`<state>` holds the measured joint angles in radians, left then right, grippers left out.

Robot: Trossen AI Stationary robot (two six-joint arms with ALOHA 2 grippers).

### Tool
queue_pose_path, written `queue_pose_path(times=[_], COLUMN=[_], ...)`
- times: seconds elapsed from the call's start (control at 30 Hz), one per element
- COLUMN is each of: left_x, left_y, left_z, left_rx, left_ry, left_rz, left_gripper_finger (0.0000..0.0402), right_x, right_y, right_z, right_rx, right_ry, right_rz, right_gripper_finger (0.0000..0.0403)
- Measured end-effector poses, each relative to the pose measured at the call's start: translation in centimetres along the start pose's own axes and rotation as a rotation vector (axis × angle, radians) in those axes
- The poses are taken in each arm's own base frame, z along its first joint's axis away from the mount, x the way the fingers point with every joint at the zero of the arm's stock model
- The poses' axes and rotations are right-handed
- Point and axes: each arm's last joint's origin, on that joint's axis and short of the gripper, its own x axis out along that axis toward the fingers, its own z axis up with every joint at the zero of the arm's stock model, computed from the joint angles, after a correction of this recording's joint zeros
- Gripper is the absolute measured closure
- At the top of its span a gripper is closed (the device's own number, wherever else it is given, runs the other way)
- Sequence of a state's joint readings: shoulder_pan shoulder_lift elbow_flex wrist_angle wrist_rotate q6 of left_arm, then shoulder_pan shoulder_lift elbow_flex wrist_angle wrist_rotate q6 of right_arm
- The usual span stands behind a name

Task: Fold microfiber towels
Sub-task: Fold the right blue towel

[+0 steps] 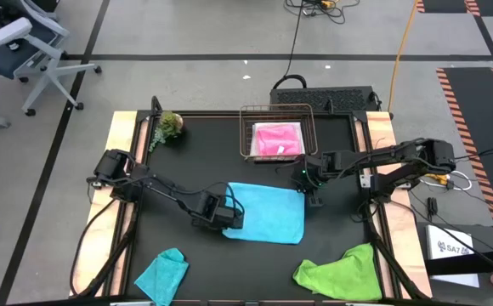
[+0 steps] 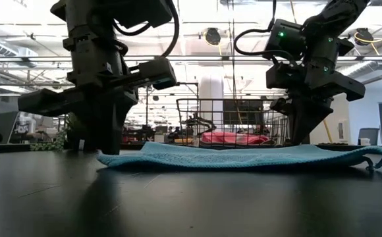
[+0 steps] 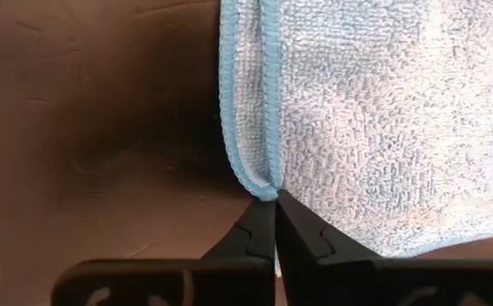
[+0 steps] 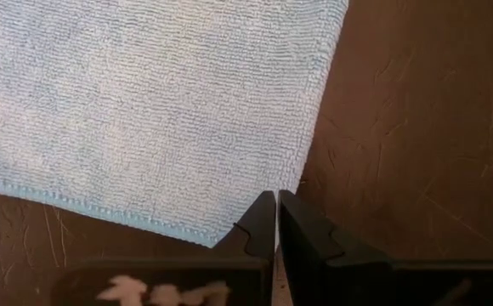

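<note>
**Sky-blue towel with grippers at two corners, fold about to finish**

Sky blue towel [image 1: 268, 212] lies flat at table centre, already doubled once judging by the two stacked hems in the left wrist view. Left gripper [image 1: 232, 214] sits at the towel's left edge, fingers pressed together on the doubled hem right at a corner [image 3: 266, 191]. Right gripper [image 1: 313, 197] is at the towel's far right corner, fingers pressed together; the corner [image 4: 221, 240] sits just beside the fingertips, and whether any cloth is actually caught is hard to call from here (probably not pinched, not certain).

Step in hand, as I read it: finish laying the fold down and let go. To do it well, lay hem on hem and release only once the cloth is down.

Other towels: hot pink one [image 1: 278, 138] folded in the wire basket [image 1: 248, 143] at the back, teal [image 1: 162, 274] and lime green [image 1: 338, 273] crumpled at the near edge, well apart from both grippers. Small plant [image 1: 170, 125] at back left.
</note>
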<state>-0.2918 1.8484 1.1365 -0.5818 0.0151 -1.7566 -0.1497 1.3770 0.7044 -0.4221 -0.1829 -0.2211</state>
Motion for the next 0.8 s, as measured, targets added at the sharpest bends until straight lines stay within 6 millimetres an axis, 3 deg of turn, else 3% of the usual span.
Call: queue_pose_path(times=[0.27,0.43,0.57,0.8], left_x=[-2.0,-3.5,-3.9,-4.0], left_y=[-0.9,-2.0,-2.1,-2.6], left_z=[-0.6,-0.7,-0.6,0.2], left_rx=[0.034,0.061,0.067,0.096], left_ry=[-0.05,-0.102,-0.127,-0.125], left_rz=[0.06,0.05,0.05,0.033], left_gripper_finger=[0.04,0.04,0.0401,0.0401], right_x=[0.0,-1.1,-3.6,-10.3], right_y=[0.0,0.2,0.5,1.4], right_z=[0.0,0.1,0.6,1.2], right_rx=[0.0,-0.008,-0.003,-0.029], right_ry=[0.0,-0.041,-0.14,-0.426], right_rz=[-0.001,-0.012,-0.044,-0.171], right_gripper_finger=[0.0394,0.0394,0.0396,0.0401])
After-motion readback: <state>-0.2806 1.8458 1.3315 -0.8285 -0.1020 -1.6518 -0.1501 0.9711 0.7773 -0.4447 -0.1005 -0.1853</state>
